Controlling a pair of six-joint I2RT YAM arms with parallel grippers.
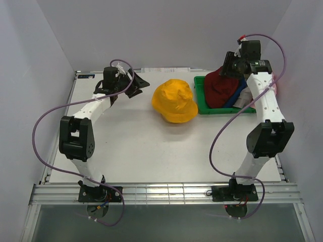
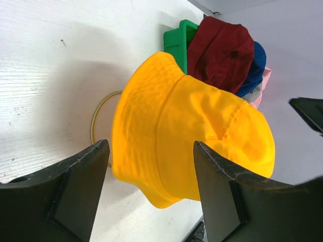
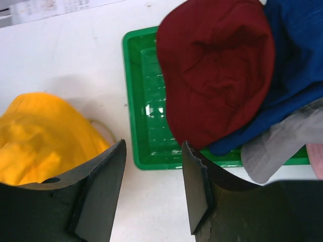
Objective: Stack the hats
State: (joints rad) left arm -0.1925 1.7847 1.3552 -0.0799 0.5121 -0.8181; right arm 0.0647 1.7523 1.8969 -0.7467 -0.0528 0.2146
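In green bin (image 3: 132, 101): dark red hat (image 3: 217, 70) atop blue hat (image 3: 298, 60), grey hat (image 3: 282, 151); pink hat (image 3: 315, 161) at the pile's edge.
Outside: yellow hat (image 1: 174, 101) on tabletop (image 1: 131, 141), beside the bin.
My left pincer (image 2: 150, 147): agape, empty.
My right pincer (image 3: 153, 146): agape, empty.

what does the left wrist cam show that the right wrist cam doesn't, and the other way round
Only the left wrist: the yellow hat whole, crown and brim, seen between the open fingers of the left gripper. Only the right wrist: the bare ribbed floor of the green bin, a printed label at top left, and the right gripper, open with nothing in it. Both: the yellow hat, the dark red hat lying over the blue hat, and the bin.
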